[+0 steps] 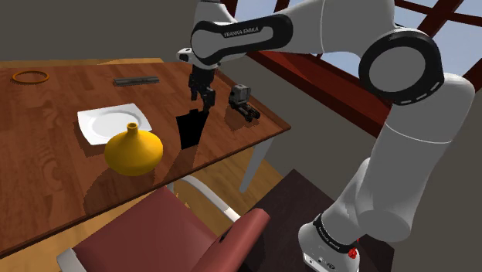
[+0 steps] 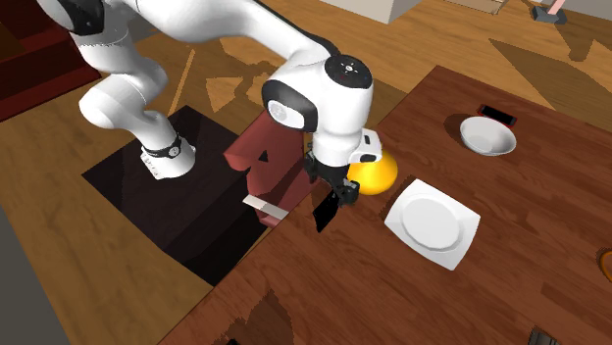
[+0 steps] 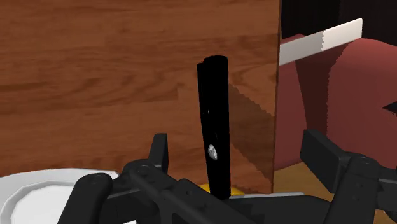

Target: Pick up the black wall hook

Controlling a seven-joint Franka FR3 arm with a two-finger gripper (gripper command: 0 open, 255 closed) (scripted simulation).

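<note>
The black wall hook (image 1: 189, 130) is a thin flat black strip standing upright near the table's edge, its lower end at the wooden table (image 1: 46, 108). My gripper (image 1: 202, 104) is directly above it, pointing down. In the wrist view the hook (image 3: 213, 121) runs up between my fingers (image 3: 159, 153), and its near end reaches past the tips toward the palm. My gripper (image 3: 242, 143) is open, with a gap on each side of the strip. The second exterior view shows the hook (image 2: 324, 211) under the gripper (image 2: 333, 191).
A yellow vase (image 1: 133, 151) and a white plate (image 1: 112, 122) sit close beside the hook. A small grey-black object (image 1: 243, 102), a dark bar (image 1: 136, 80) and an orange ring (image 1: 31, 76) lie farther off. A red chair (image 1: 170, 232) stands at the table edge. A white bowl (image 2: 487, 135) is across the table.
</note>
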